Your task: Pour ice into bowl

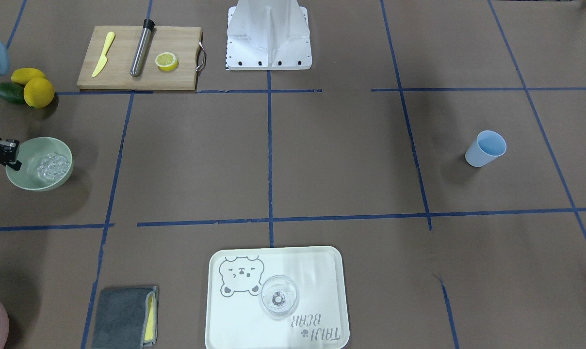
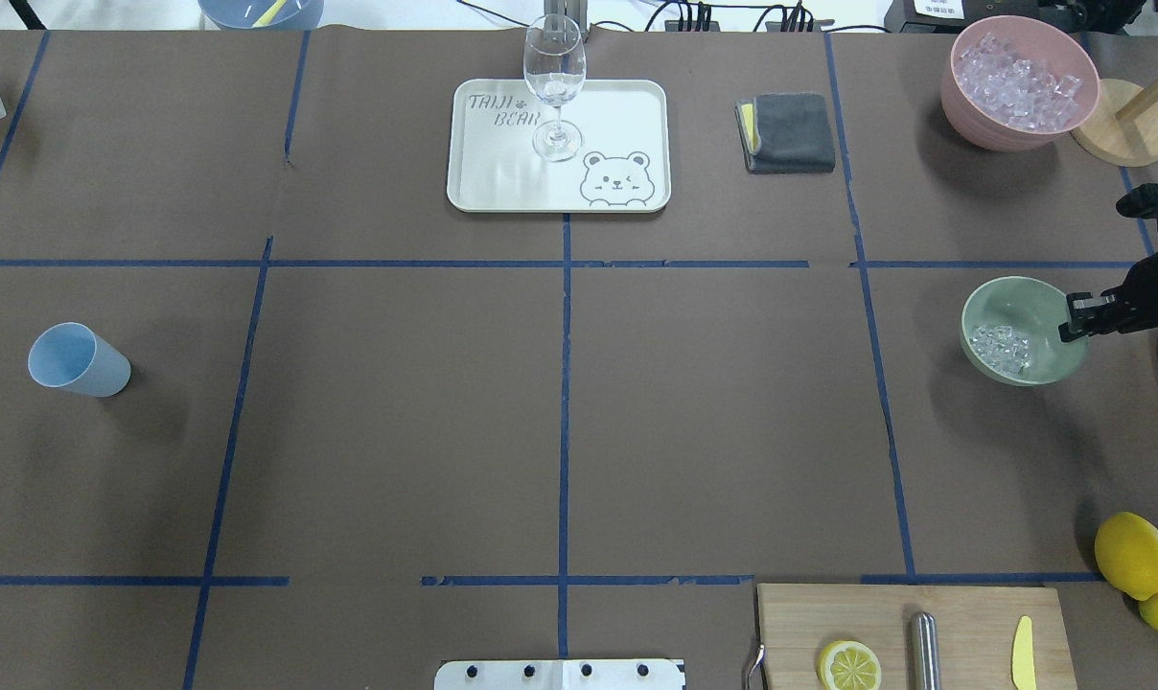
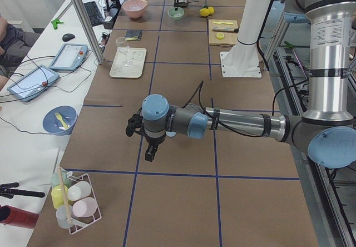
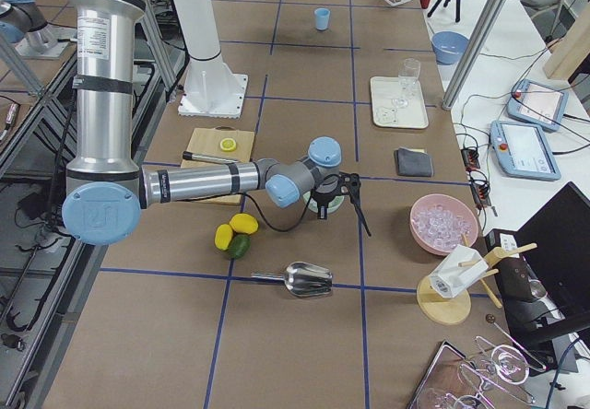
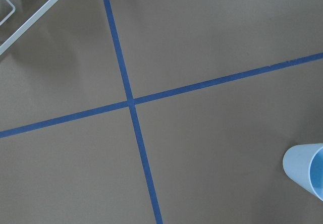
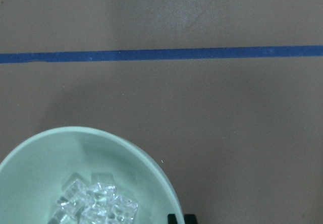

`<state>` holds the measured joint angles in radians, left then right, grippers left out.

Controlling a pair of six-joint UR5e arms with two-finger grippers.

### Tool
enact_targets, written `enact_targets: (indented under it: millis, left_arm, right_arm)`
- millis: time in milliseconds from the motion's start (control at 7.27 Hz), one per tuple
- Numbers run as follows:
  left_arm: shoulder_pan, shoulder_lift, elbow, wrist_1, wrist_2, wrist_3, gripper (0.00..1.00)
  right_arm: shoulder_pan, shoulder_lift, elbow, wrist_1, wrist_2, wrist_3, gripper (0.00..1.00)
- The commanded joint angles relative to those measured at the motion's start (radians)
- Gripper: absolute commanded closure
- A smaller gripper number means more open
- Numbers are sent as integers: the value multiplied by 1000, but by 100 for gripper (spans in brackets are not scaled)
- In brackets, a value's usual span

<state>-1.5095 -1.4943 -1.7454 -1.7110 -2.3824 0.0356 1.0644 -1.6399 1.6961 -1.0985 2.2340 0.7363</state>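
Observation:
The sage-green bowl (image 2: 1041, 305) sits at the table's right side and holds a small pile of clear ice (image 2: 999, 347) cubes. The front-facing view shows the same bowl (image 1: 35, 148) and ice (image 1: 53, 166) at its left edge. My right gripper (image 2: 1099, 270) hovers at the bowl's right rim, nearly shut, with the rim between its fingers. The right wrist view looks down on the bowl (image 6: 45, 168) and ice (image 6: 98, 206). My left gripper (image 3: 146, 142) hangs over bare table near the pale blue cup (image 2: 79, 359); I cannot tell if it is open or shut.
A pink tub (image 2: 1020, 81) of clear lumps stands behind the bowl, next to a wooden stand (image 2: 1125, 134). A metal scoop (image 4: 309, 280) lies on the table. Lemons (image 2: 1133, 556), a cutting board (image 2: 962, 623), a grey cloth (image 2: 790, 132) and a tray (image 2: 617, 105) with a stemmed glass (image 2: 553, 86) are around.

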Motion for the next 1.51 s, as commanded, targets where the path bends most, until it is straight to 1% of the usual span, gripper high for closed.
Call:
enact_targets:
  millis: [0, 138, 275, 412, 550, 688, 825, 962, 1100, 1375]
  left_arm:
    - [0, -1, 10, -15, 0, 1, 0]
    - [0, -1, 15, -18, 0, 1, 0]
    - [0, -1, 15, -18, 2, 1, 0]
    - [0, -3, 15, -18, 2, 1, 0]
    - [0, -3, 15, -18, 2, 0, 0]
    - [0, -3, 14, -18, 0, -2, 0]
    - [0, -1, 12, -18, -1, 3, 0]
    - [0, -9, 7, -18, 2, 3, 0]
    - [0, -15, 10, -18, 3, 4, 0]
    - [0, -15, 9, -18, 2, 4, 0]
  right_arm:
    - [-9, 0, -7, 0, 12, 0, 89]
    - [-9, 0, -10, 0, 12, -6, 21]
    - [-9, -1, -4, 2, 21, -8, 0]
    - [-7, -1, 4, 3, 47, -8, 0]
    - [3, -8, 32, 0, 62, -11, 0]
    - [49, -12, 63, -7, 62, -12, 0]
    - [78, -12, 79, -9, 55, -41, 0]
    - [122, -14, 77, -32, 59, -133, 0]
    - [188, -11, 91, -138, 61, -258, 0]
    - [368, 0, 111, -435, 58, -665, 0]
